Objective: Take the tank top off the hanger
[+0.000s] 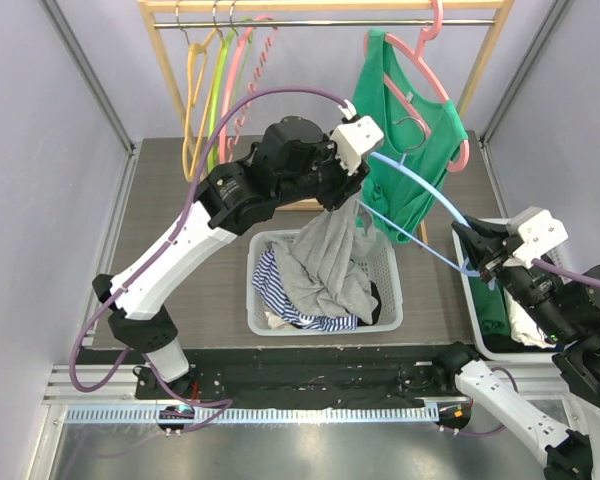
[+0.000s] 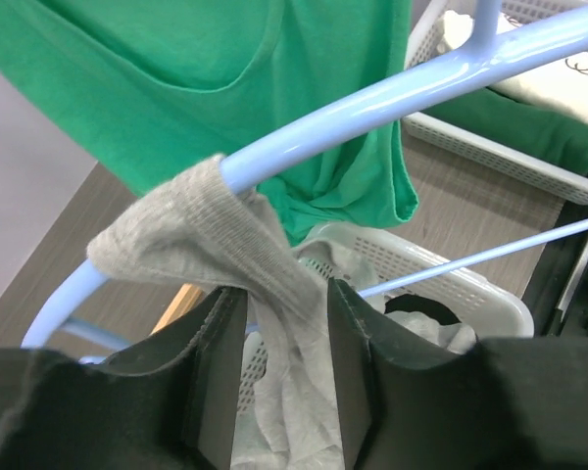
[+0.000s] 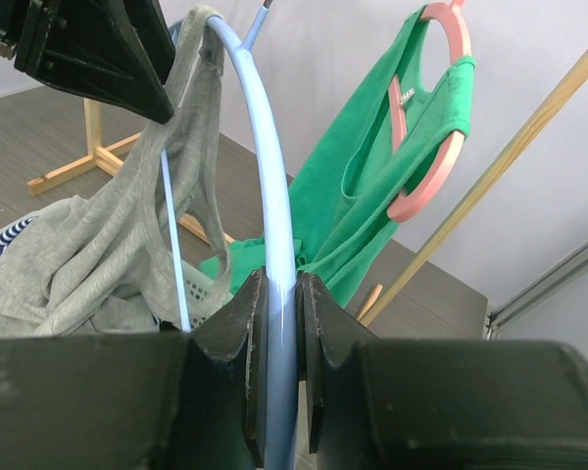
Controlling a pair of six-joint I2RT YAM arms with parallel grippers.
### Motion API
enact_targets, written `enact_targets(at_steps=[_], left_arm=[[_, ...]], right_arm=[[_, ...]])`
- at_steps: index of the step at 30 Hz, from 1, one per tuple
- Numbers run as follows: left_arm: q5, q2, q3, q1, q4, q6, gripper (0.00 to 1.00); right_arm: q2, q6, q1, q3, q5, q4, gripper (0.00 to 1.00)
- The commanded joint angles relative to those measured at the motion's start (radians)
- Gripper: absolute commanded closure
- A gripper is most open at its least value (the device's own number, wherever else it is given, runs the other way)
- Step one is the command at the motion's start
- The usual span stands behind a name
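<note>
A grey tank top [image 1: 325,260] hangs by one strap [image 2: 206,235] from a light blue hanger [image 1: 420,195], and its body droops into the white basket below. My left gripper [image 2: 284,291] straddles that strap just under the hanger's arm [image 2: 392,93]. Its jaws are open, and the cloth touches one finger while a gap shows at the other. In the top view it sits under the wrist, at the hanger's far end [image 1: 358,195]. My right gripper [image 3: 274,279] is shut on the hanger's blue bar [image 3: 265,147], holding it up at the right [image 1: 475,262].
A green tank top [image 1: 410,150] hangs on a pink hanger from the wooden rack behind. Several empty hangers [image 1: 215,80] hang at the rack's left. The white basket [image 1: 390,270] holds striped and dark clothes. A white bin [image 1: 475,310] at the right holds green cloth.
</note>
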Motion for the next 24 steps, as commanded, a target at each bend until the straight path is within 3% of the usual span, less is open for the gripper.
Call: enact_targets(at_steps=[1,7,9,16,24], left_arm=[[-0.066,-0.060,-0.021,-0.006,0.056,0.040,0.64],[-0.115,-0.061,-0.036,-0.006,0.061,0.068,0.93],[-0.117,-0.055,-0.034,-0.006,0.064,0.069,0.99],[-0.157,-0.058,0.011,-0.006,0.075,0.088,1.00],[-0.325,-0.089,0.111,-0.005,0.133,0.187,1.00]], right_arm=[[-0.023,0.010,-0.004,0.012,0.002,0.090,0.99],[-0.029,0.018,-0.006,0.017,0.000,0.082,0.99],[-0.033,0.018,-0.004,0.020,-0.001,0.079,0.99],[-0.043,0.016,-0.006,0.014,0.000,0.059,0.99],[-0.091,0.039,-0.023,0.018,-0.004,-0.051,0.99]])
